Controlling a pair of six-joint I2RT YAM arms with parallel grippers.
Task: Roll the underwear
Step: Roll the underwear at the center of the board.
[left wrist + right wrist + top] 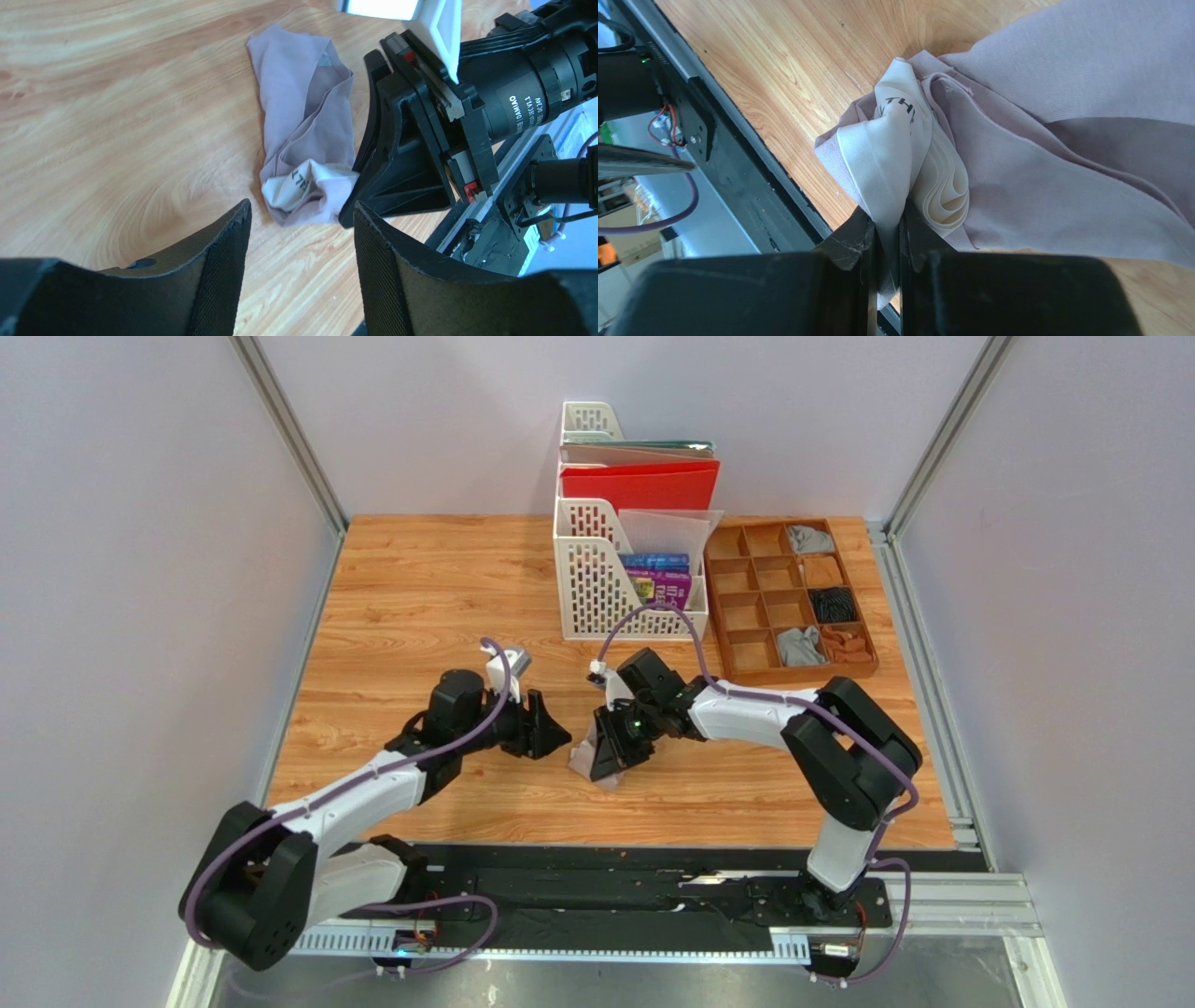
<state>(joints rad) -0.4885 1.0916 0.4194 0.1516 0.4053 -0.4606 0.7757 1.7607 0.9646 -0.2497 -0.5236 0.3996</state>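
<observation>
The underwear [303,133] is a pale pinkish-beige garment with a cream edge band [892,143], lying lengthwise on the wooden table. Its near end is bunched into a loose roll. My right gripper [893,225] is shut on the cream band at that rolled end. In the top view the right gripper [608,765] covers most of the cloth [579,766]. My left gripper [302,213] is open just short of the rolled end, with only bare wood between its fingers. In the top view the left gripper [557,741] faces the right one from the left.
White file racks [610,581] with a red folder [641,483] stand at the back centre. A brown compartment tray [730,602] holding rolled garments lies to their right. The black base rail [631,889] runs along the table's near edge, in front of the cloth.
</observation>
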